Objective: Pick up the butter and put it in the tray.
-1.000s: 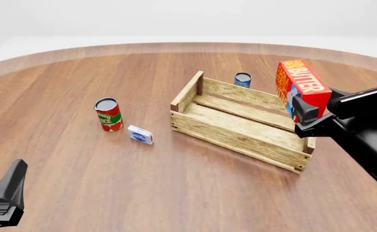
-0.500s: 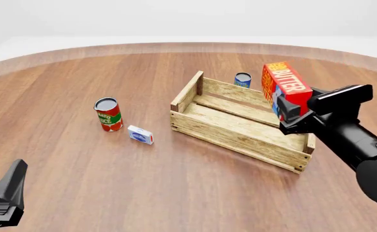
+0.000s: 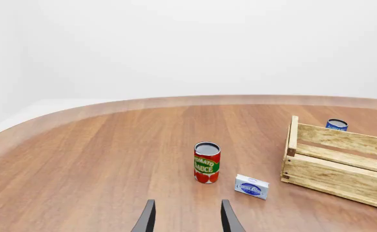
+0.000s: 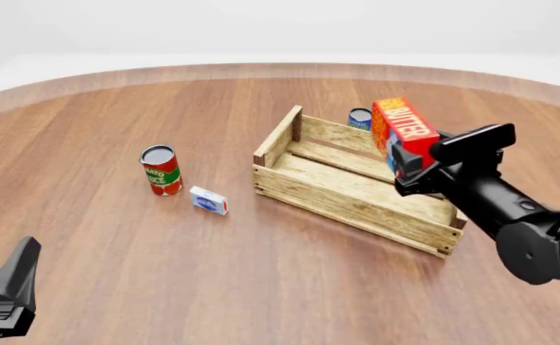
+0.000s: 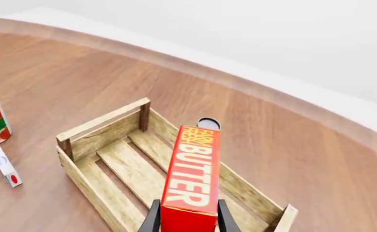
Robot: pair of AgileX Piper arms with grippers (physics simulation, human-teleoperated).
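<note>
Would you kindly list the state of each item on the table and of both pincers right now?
Butter: held upright in the right pincer, above the tray.
Tray: on the table, nothing inside.
Tomato can: upright, left of the tray.
White-and-blue box: on the table beside the tomato can.
Blue can: upright behind the tray.
Right pincer: shut on the butter.
Left pincer: open, holding nothing.

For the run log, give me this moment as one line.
phase: carry | right gripper: shut on butter, held above tray | left gripper: open, idle | butter not yet in tray
</note>
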